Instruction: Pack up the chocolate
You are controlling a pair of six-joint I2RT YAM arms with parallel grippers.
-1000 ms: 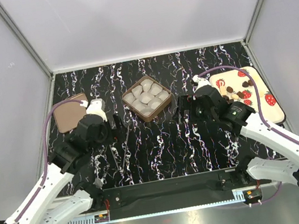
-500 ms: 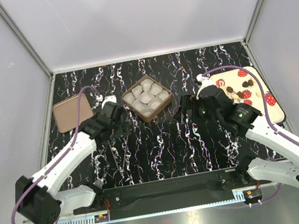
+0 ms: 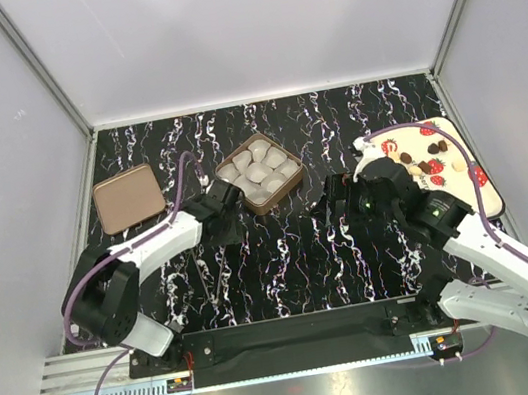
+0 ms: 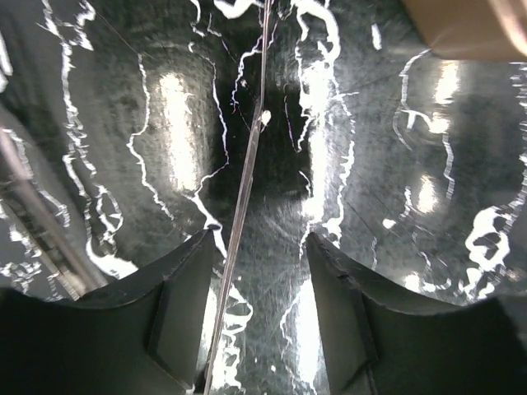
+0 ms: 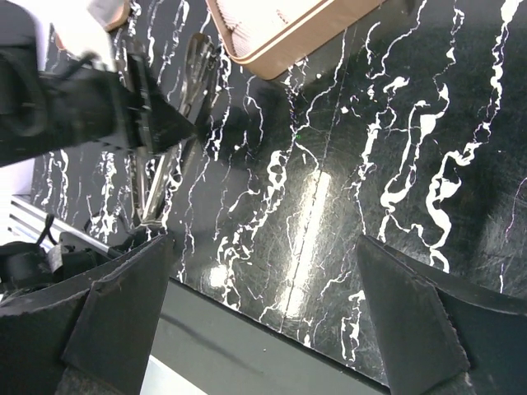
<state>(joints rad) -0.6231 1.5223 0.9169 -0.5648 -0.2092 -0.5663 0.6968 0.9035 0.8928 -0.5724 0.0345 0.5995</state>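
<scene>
Several small pieces of chocolate [image 3: 432, 166] lie on the strawberry-print tray [image 3: 488, 197] at the right. A brown box [image 3: 288, 191] holds white paper cups. My left gripper [image 3: 229, 226] is low over the table just left of the box. In the left wrist view its jaws [image 4: 262, 239] stand partly apart, and thin metal tweezers [image 4: 244, 189] run between them, close to the left finger [image 4: 185, 304]. My right gripper [image 3: 331, 201] is wide open over bare table between box and tray, its fingers [image 5: 265, 240] holding nothing.
The box lid [image 3: 127, 198] lies at the far left. The tweezers [image 3: 218, 266] stretch toward the near edge; the right wrist view shows them [image 5: 162, 169] beside the left gripper's tip [image 5: 191, 125]. The box corner [image 5: 272, 37] sits above.
The left arm has come down to the tweezers beside the box, and its jaws have narrowed. The right arm shifted slightly nearer.
</scene>
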